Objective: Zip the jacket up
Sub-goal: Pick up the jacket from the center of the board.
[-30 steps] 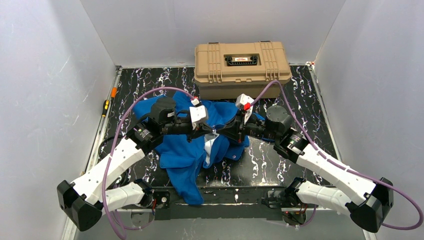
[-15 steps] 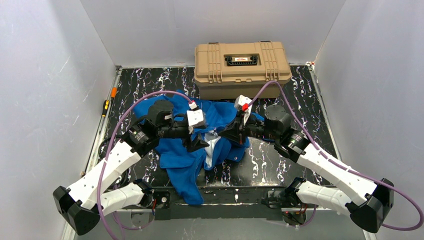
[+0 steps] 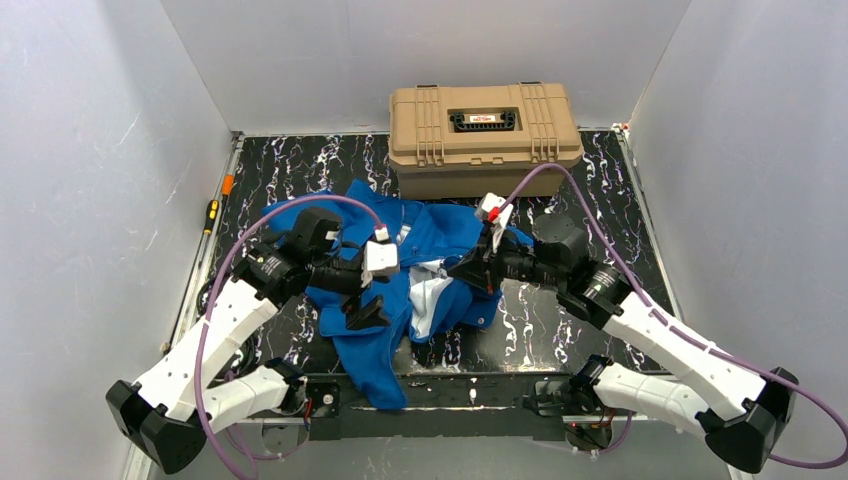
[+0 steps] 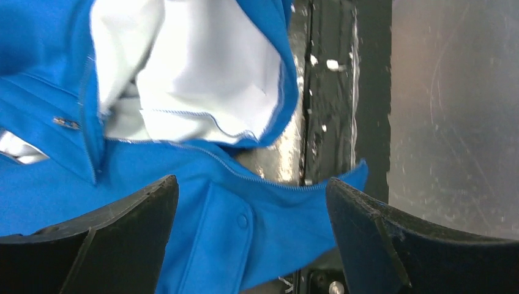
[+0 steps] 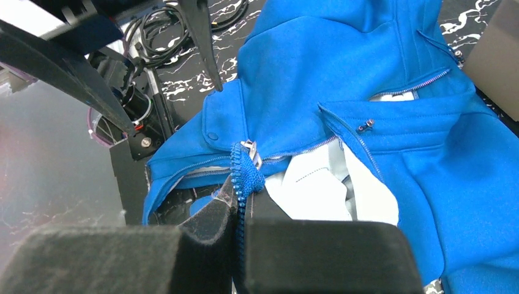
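The blue jacket lies crumpled mid-table, its white lining showing where the front gapes. My right gripper is shut on the jacket's zipper edge. In the right wrist view the blue zipper teeth run between the closed fingers, with the metal slider just beyond the tips. My left gripper hovers open over the jacket's near left front, holding nothing. Between its wide-apart fingers I see a pocket flap with a snap and a zipper strip.
A tan hard case stands at the back of the black marbled table, just beyond the jacket. A screwdriver lies along the left edge. White walls close in on the left, right and back.
My left gripper has opened, let go of the jacket, and drawn back toward the near left. The right gripper stays shut on the zipper edge and has shifted slightly right.
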{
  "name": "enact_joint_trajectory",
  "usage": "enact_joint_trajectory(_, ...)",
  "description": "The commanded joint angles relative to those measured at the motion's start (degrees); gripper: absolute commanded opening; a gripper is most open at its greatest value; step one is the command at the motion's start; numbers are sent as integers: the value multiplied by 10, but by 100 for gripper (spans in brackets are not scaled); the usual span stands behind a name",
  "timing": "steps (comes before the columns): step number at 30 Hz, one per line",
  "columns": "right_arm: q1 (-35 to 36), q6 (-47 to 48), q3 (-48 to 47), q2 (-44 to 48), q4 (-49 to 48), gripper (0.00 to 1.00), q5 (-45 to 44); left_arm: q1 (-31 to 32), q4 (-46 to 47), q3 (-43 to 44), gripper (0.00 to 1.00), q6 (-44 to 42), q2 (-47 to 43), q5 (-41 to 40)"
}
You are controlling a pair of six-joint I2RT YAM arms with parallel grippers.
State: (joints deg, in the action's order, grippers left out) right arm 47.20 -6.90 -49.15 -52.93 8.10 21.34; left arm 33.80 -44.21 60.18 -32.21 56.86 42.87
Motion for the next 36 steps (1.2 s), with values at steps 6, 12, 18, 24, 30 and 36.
enact_joint_trajectory(6, -4, -27, -33, 56, 64, 1, -26, -2, -183, -63, 88, -232, -41, -5)
enact_joint_trajectory(12, -4, -15, -34, 55, 90, 1, -28, 3, -183, -110, 87, -276, -60, 33)
enact_joint_trajectory(18, -4, -2, -13, 30, 78, 1, -19, 70, -119, -181, 88, -350, -28, 8)
enact_joint_trajectory(24, -4, -9, -1, 33, 65, 1, -27, 118, -81, -212, 84, -369, 51, 3)
enact_joint_trajectory(30, -4, -35, 34, 60, 41, 1, -37, 187, 57, -256, 76, -313, 100, -66)
enact_joint_trajectory(36, -4, -16, 35, 67, 72, 1, -47, 195, 154, -259, 28, -250, 107, -154)
